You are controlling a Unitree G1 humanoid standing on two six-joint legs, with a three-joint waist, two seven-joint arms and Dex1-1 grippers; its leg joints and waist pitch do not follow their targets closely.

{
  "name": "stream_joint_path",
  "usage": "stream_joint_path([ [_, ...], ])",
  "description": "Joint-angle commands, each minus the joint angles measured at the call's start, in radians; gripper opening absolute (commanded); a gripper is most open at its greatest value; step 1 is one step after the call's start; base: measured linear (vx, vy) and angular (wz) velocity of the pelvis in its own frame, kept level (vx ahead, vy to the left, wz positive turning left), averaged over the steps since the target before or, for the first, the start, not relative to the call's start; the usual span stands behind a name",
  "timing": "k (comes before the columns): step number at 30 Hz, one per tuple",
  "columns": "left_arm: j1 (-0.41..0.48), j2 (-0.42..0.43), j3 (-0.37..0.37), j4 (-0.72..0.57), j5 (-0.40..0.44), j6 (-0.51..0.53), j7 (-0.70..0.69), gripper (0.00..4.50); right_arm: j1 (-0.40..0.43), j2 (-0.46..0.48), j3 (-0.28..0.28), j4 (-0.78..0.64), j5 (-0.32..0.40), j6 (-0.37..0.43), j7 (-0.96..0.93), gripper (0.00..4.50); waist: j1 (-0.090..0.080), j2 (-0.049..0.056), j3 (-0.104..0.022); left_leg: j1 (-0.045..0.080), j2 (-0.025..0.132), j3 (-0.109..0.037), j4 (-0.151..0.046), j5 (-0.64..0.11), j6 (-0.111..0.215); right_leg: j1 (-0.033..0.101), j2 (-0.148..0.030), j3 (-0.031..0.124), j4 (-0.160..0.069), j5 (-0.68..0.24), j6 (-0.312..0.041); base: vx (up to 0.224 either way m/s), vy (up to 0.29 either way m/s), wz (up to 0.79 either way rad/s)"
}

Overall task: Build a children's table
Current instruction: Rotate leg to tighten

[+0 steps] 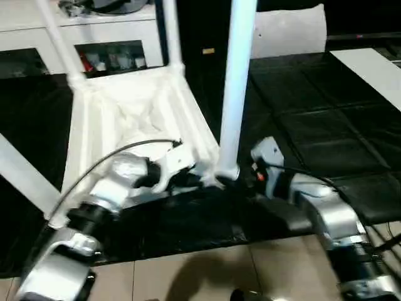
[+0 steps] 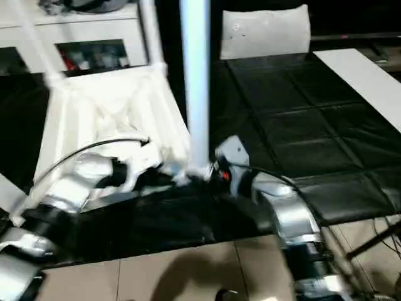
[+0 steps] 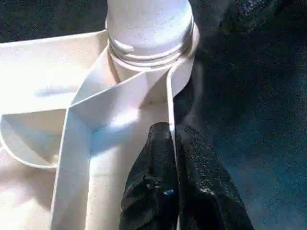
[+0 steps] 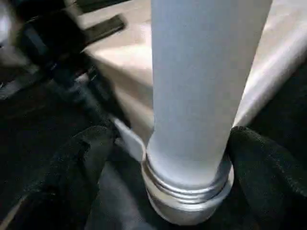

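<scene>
The white table top (image 1: 128, 116) lies upside down on the black mat, ribs facing up. A long white leg (image 1: 235, 94) stands upright in its near right corner socket (image 3: 146, 57). Other legs rise from the far left (image 1: 59, 37), far right (image 1: 172, 31) and near left (image 1: 19, 172) corners. My left gripper (image 3: 172, 132) is shut on the thin rim wall of the table top, just beside that socket. My right gripper (image 4: 172, 172) is open around the base of the leg, one finger (image 4: 81, 167) a little apart from it, the other (image 4: 264, 177) close against it.
A flat white panel (image 1: 291, 28) leans at the back, and a long white strip (image 1: 369, 69) lies on the mat at far right. A white cabinet (image 1: 94, 25) stands behind the table top. The mat ends at tiled floor (image 1: 188, 276) in front.
</scene>
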Motion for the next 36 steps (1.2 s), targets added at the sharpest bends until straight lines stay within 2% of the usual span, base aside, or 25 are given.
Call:
stream_joint_path([
  [1, -0.01, 0.02, -0.044, -0.056, -0.027, -0.058, -0.121, 0.0, 0.003, -0.036, 0.037, -0.042, 0.051, -0.004, 0.13, 4.2, 0.008, -0.004, -0.066, -0.011, 0.005, 0.016, -0.063, -0.107, 0.122, 0.073, -0.052, 0.062, -0.048, -0.295, -0.136, 0.0, 0.0, 0.0],
  [2, -0.012, 0.029, -0.05, -0.056, -0.028, -0.061, -0.146, 0.0, 0.003, -0.05, 0.04, -0.043, 0.064, -0.002, 0.164, 4.2, 0.011, -0.008, -0.066, -0.012, 0.006, 0.017, -0.062, -0.102, 0.126, 0.073, -0.052, 0.062, -0.047, -0.287, -0.138, 0.0, 0.0, 0.0],
  [4, -0.015, 0.038, -0.055, -0.057, -0.029, -0.066, -0.171, 0.0, 0.002, -0.063, 0.044, -0.043, 0.078, 0.004, 0.198, 4.2, 0.025, -0.005, -0.067, -0.01, 0.011, 0.017, -0.061, -0.082, 0.132, 0.071, -0.052, 0.065, -0.038, -0.251, -0.153, 0.0, 0.0, 0.0],
  [5, -0.021, 0.049, -0.064, -0.056, -0.029, -0.074, -0.207, 0.0, -0.001, -0.08, 0.053, -0.044, 0.1, 0.023, 0.251, 4.03, 0.028, -0.011, -0.066, -0.012, 0.009, 0.019, -0.061, -0.079, 0.131, 0.071, -0.052, 0.065, -0.039, -0.252, -0.154, 0.0, 0.0, 0.0],
  [6, -0.022, 0.051, -0.066, -0.055, -0.028, -0.077, -0.212, 0.0, -0.002, -0.083, 0.055, -0.044, 0.104, 0.027, 0.26, 3.93, 0.032, -0.01, -0.067, -0.011, 0.009, 0.019, -0.062, -0.082, 0.129, 0.071, -0.053, 0.065, -0.039, -0.261, -0.153, 0.0, 0.0, 0.0],
  [10, -0.033, 0.063, -0.079, -0.041, -0.018, -0.098, -0.24, 0.0, -0.009, -0.098, 0.066, -0.043, 0.122, 0.057, 0.319, 3.61, 0.048, -0.011, -0.065, -0.01, 0.008, 0.021, -0.062, -0.085, 0.112, 0.069, -0.054, 0.067, -0.043, -0.306, -0.134, 0.0, 0.0, 0.0],
  [14, -0.042, 0.067, -0.084, -0.027, -0.014, -0.117, -0.256, 0.0, -0.022, -0.111, 0.076, -0.03, 0.135, 0.072, 0.362, 3.28, 0.051, -0.014, -0.063, -0.011, 0.005, 0.021, -0.063, -0.098, 0.095, 0.069, -0.053, 0.066, -0.047, -0.347, -0.113, 0.0, 0.0, 0.0],
  [18, -0.044, 0.069, -0.082, -0.023, -0.016, -0.121, -0.263, 0.0, -0.025, -0.116, 0.082, -0.028, 0.143, 0.078, 0.377, 2.82, 0.051, -0.014, -0.062, -0.012, 0.003, 0.021, -0.062, -0.105, 0.091, 0.069, -0.052, 0.063, -0.052, -0.376, -0.097, 0.0, 0.0, 0.0],
  [19, -0.044, 0.07, -0.081, -0.021, -0.016, -0.122, -0.265, 0.0, -0.025, -0.118, 0.085, -0.029, 0.147, 0.082, 0.383, 2.82, 0.051, -0.015, -0.063, -0.013, 0.002, 0.021, -0.062, -0.106, 0.091, 0.069, -0.052, 0.063, -0.052, -0.378, -0.095, 0.0, 0.0, 0.0],
  [25, -0.043, 0.064, -0.071, -0.012, -0.013, -0.116, -0.241, 0.0, -0.014, -0.105, 0.073, -0.047, 0.158, 0.109, 0.365, 2.36, 0.051, -0.014, -0.064, -0.013, 0.003, 0.021, -0.061, -0.093, 0.093, 0.068, -0.05, 0.062, -0.05, -0.364, -0.097, 0.0, 0.0, 0.0],
  [29, -0.05, 0.034, -0.053, -0.006, 0.0, -0.063, -0.15, 0.0, -0.004, -0.051, 0.034, -0.043, 0.144, 0.099, 0.242, 2.04, 0.047, -0.014, -0.059, -0.013, 0.0, 0.022, -0.063, -0.113, 0.077, 0.067, -0.05, 0.059, -0.06, -0.41, -0.08, 0.0, 0.0, 0.0],
  [30, -0.05, 0.034, -0.053, -0.006, 0.0, -0.063, -0.15, 0.0, -0.004, -0.051, 0.034, -0.043, 0.144, 0.099, 0.242, 2.01, 0.045, -0.015, -0.058, -0.013, -0.005, 0.021, -0.062, -0.123, 0.071, 0.068, -0.049, 0.056, -0.064, -0.444, -0.063, 0.0, 0.0, 0.0],
  [31, -0.057, 0.012, -0.04, -0.003, 0.004, -0.019, -0.096, 0.0, -0.002, -0.024, 0.021, -0.037, 0.127, 0.093, 0.175, 1.99, 0.042, -0.017, -0.055, -0.011, -0.008, 0.023, -0.061, -0.13, 0.068, 0.065, -0.048, 0.055, -0.07, -0.474, -0.048, 0.0, 0.0, 0.0],
  [32, -0.066, -0.038, -0.013, -0.007, -0.004, 0.061, -0.011, 0.0, 0.0, 0.029, 0.002, -0.029, 0.096, 0.105, 0.05, 1.99, 0.041, -0.012, -0.052, -0.008, -0.008, 0.024, -0.061, -0.133, 0.061, 0.06, -0.048, 0.054, -0.073, -0.489, -0.044, 0.0, 0.0, 0.0],
  [34, -0.073, -0.063, -0.006, -0.007, -0.002, 0.093, 0.032, 0.0, -0.003, 0.06, -0.007, -0.024, 0.083, 0.117, -0.012, 1.97, 0.033, -0.017, -0.051, -0.009, -0.018, 0.022, -0.059, -0.148, 0.053, 0.062, -0.044, 0.044, -0.085, -0.548, -0.012, 0.0, 0.0, 0.0],
  [36, -0.091, -0.115, 0.009, 0.003, 0.005, 0.145, 0.124, 0.0, -0.012, 0.122, -0.023, -0.01, 0.059, 0.146, -0.135, 1.95, 0.019, -0.016, -0.051, -0.014, -0.018, 0.019, -0.059, -0.149, 0.051, 0.063, -0.042, 0.043, -0.086, -0.537, -0.007, 0.0, 0.0, 0.0],
])
